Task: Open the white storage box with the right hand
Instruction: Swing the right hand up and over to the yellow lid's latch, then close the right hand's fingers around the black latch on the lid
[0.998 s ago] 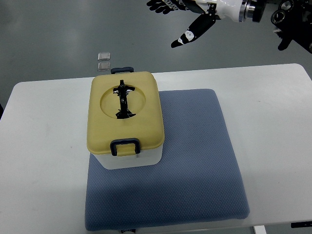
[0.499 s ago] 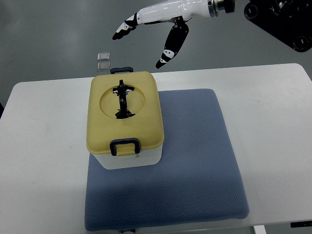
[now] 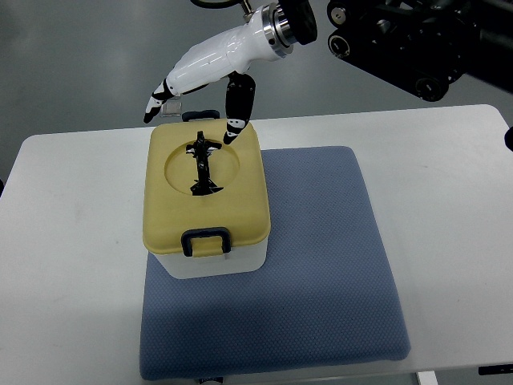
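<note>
Clearly the box (image 3: 215, 258) is not open yet: its yellow lid (image 3: 205, 188) sits flat on the white body, with a dark clasp (image 3: 206, 241) closed at the near edge and another dark clasp (image 3: 200, 115) just showing at the far edge. We see it standing on the left part of a blue mat (image 3: 321, 265), which lies on a white table (image 3: 72, 241), and a black folding handle (image 3: 202, 166) rests in the round hollow of the lid. Our right hand (image 3: 210, 76) hovers over the far edge of the box, fingers spread and holding nothing, thumb pointing down near the lid's back corner. We judge the main risk to be lifting before both clasps are freed, which would drag the whole box off the mat or tip it. A spread finger could also slip off the small far clasp, or push the light box toward us. Two small clear squares (image 3: 171, 99) lie beyond the table.
</note>
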You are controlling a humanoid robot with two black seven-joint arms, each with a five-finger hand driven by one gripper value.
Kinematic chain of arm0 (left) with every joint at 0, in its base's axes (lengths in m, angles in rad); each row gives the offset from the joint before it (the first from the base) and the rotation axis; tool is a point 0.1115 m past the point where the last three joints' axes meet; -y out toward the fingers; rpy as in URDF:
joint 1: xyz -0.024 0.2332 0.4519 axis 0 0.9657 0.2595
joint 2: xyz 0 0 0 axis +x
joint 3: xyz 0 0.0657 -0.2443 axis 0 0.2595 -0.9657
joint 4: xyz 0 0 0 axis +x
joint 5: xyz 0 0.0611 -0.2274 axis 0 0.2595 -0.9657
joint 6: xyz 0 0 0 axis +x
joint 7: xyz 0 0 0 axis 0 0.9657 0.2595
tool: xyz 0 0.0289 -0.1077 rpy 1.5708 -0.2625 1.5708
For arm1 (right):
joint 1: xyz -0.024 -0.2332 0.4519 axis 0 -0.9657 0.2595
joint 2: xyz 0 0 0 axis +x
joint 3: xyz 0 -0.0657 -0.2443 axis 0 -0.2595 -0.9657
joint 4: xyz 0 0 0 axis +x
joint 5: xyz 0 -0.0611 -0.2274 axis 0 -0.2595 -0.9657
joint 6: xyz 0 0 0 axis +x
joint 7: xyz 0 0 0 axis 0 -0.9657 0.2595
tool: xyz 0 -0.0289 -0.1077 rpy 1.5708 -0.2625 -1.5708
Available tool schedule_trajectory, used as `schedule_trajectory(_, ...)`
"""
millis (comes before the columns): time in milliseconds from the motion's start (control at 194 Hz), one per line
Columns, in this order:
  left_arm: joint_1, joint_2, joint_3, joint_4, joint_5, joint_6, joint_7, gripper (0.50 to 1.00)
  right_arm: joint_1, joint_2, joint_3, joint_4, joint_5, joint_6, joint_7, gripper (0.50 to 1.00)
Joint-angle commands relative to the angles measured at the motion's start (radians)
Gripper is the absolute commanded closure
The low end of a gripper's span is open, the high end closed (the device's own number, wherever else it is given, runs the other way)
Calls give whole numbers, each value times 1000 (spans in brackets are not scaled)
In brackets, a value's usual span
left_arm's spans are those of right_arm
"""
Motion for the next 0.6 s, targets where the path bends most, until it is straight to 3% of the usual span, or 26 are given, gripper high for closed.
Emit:
schedule_trajectory(0, 0, 0, -1, -1, 0, 0, 0, 500, 2, 25, -2, -1, -57, 0, 17, 591)
schedule_trajectory(309, 0, 0, -2, -28, -1, 0, -2, 500, -7, 65, -28, -14, -148, -26, 31, 615)
schedule_trajectory(597, 0, 0, -8, -34, -3, 1, -2, 500, -12, 71, -109, -23, -148, -137, 31, 650)
